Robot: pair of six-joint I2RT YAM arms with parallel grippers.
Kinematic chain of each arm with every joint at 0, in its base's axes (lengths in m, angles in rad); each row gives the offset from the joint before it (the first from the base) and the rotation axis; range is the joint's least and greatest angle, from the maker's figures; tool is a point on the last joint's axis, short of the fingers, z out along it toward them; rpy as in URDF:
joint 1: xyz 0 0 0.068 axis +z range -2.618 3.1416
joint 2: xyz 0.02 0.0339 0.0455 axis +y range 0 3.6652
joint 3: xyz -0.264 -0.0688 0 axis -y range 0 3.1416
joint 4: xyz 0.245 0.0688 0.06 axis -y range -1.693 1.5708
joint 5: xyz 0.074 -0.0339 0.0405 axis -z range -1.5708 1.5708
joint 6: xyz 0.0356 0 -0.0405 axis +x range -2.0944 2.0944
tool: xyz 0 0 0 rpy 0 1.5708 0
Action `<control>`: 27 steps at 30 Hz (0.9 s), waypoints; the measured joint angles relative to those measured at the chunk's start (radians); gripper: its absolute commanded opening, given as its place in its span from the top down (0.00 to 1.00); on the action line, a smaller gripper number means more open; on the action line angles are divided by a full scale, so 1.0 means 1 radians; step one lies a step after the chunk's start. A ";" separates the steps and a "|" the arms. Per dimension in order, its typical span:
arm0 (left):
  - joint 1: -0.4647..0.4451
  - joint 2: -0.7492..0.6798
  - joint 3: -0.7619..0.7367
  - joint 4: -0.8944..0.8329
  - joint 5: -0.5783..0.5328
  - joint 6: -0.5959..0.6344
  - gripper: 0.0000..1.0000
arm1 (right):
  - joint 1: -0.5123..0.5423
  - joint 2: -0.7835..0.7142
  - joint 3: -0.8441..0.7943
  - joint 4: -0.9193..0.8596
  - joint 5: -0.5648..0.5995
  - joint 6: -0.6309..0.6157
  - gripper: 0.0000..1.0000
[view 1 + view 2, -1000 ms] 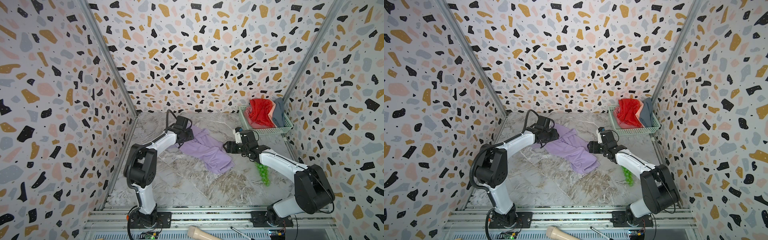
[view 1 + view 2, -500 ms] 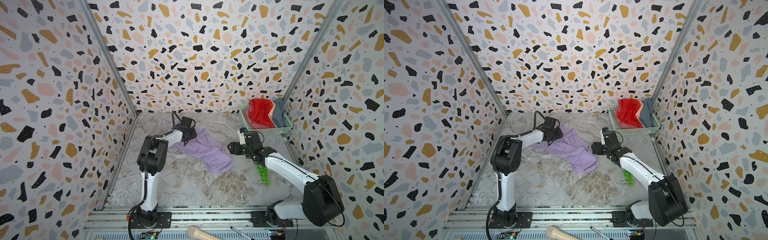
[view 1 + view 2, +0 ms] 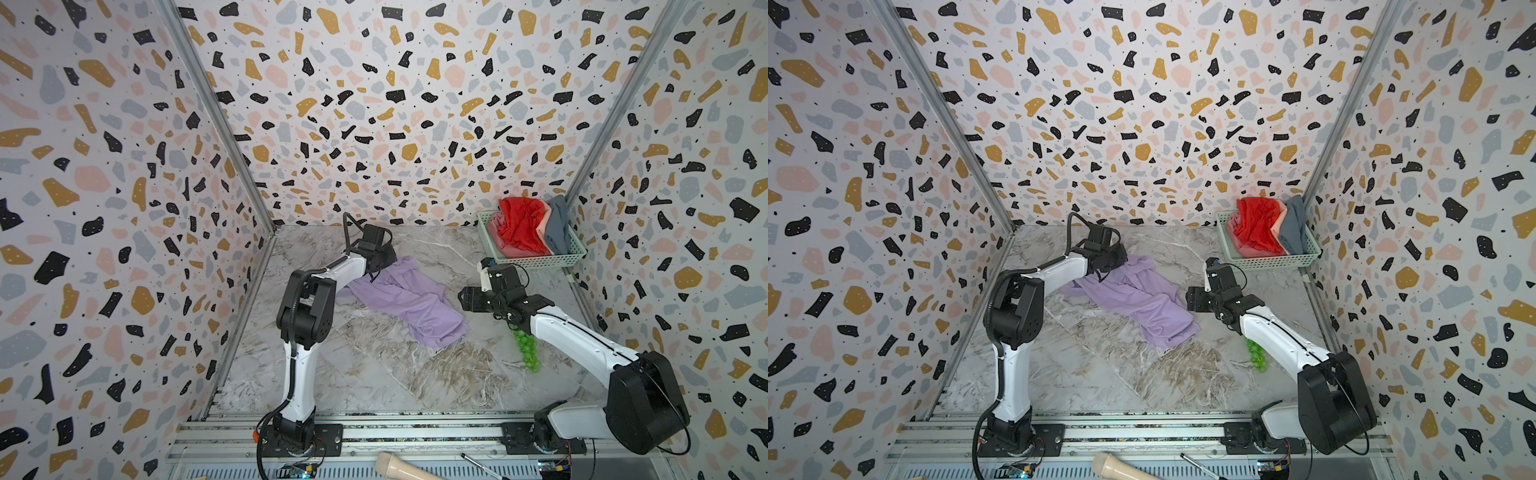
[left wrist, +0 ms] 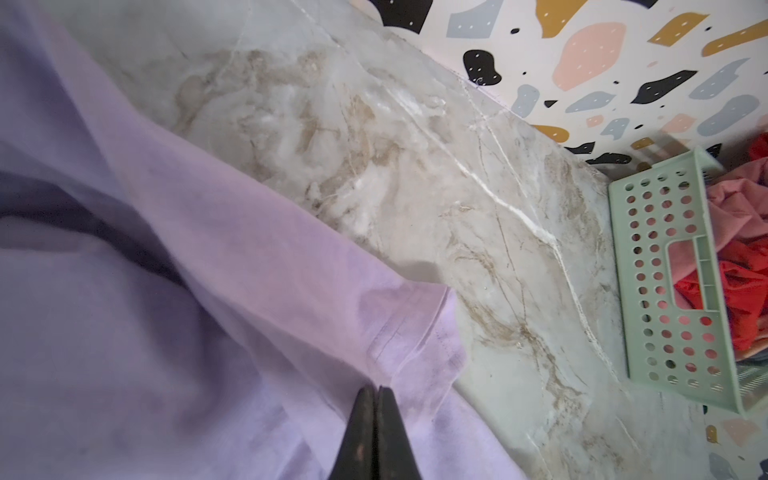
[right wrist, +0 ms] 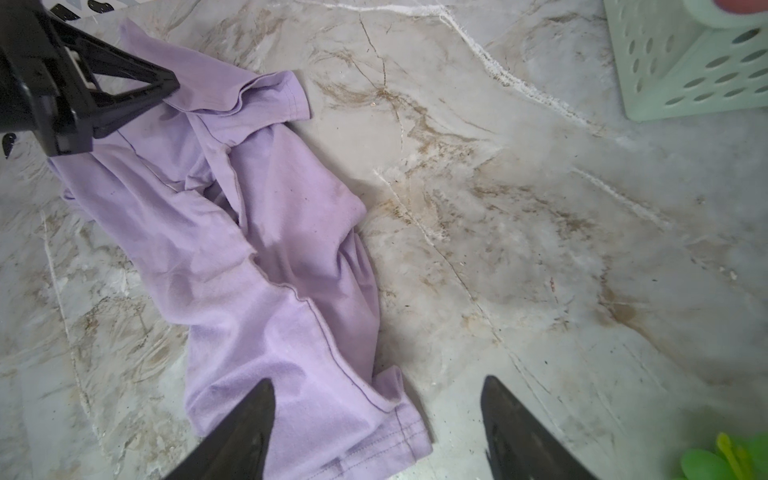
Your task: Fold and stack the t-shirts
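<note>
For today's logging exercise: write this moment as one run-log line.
left gripper shut on lavender t-shirt | right gripper open | other t-shirts in basket

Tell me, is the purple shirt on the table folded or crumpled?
Crumpled, not folded: the purple t-shirt lies bunched in a twisted diagonal strip on the table, with creased, overlapping layers.

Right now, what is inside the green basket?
A red shirt over a pink shirt, and a blue-grey shirt beside them. The basket floor is covered.

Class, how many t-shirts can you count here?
4: lavender t-shirt on the table; red t-shirt, pink t-shirt and blue-grey t-shirt in the basket. More may be hidden there.
</note>
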 measured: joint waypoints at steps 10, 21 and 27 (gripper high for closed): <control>0.022 -0.016 0.834 -0.074 0.146 -0.134 1.00 | -0.085 -0.019 -0.036 0.075 -0.057 0.008 0.22; 0.181 -0.655 0.375 0.179 0.152 -0.227 1.00 | -0.098 -0.018 -0.035 0.141 -0.142 0.008 0.21; 0.174 -0.892 -0.048 0.071 0.072 -0.135 1.00 | -0.074 0.010 -0.035 0.201 -0.220 0.001 0.21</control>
